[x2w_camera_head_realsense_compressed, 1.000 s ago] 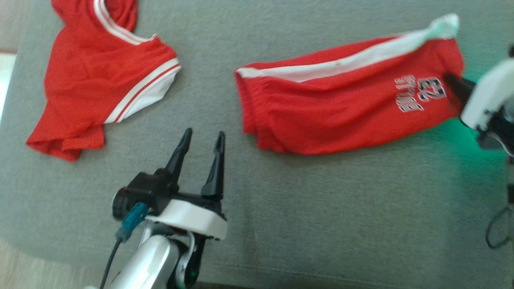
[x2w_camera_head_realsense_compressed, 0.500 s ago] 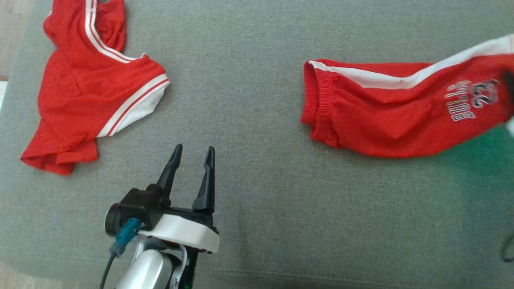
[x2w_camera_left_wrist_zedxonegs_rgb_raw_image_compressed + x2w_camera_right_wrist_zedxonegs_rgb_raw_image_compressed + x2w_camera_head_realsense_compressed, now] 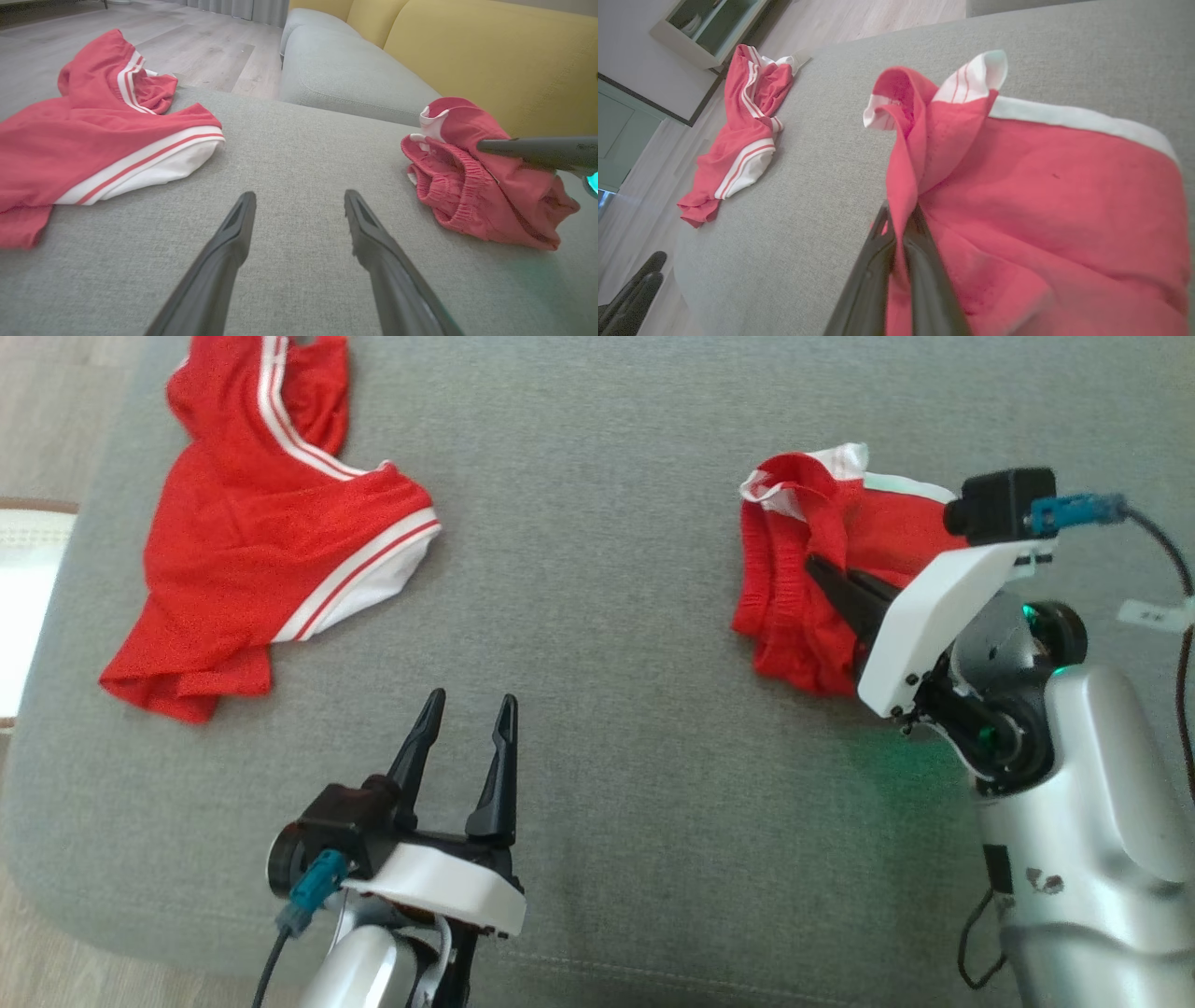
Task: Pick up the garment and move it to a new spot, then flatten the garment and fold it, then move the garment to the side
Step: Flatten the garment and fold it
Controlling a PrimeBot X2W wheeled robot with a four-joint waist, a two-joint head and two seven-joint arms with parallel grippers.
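Right fingers [image 3: 845, 593] pinch a fold of the shorts [image 3: 789, 616] at centre right; left fingers [image 3: 420, 737] spread, empty, lower left; a jersey [image 3: 252, 551] lies upper left on the sofa [image 3: 597, 569]

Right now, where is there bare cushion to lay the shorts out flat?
The widest bare stretch of grey cushion lies between the red jersey and the shorts, beyond the open left gripper. Another runs along the near edge between the grippers. Crowded: the right side, where the right gripper pinches the bunched shorts.
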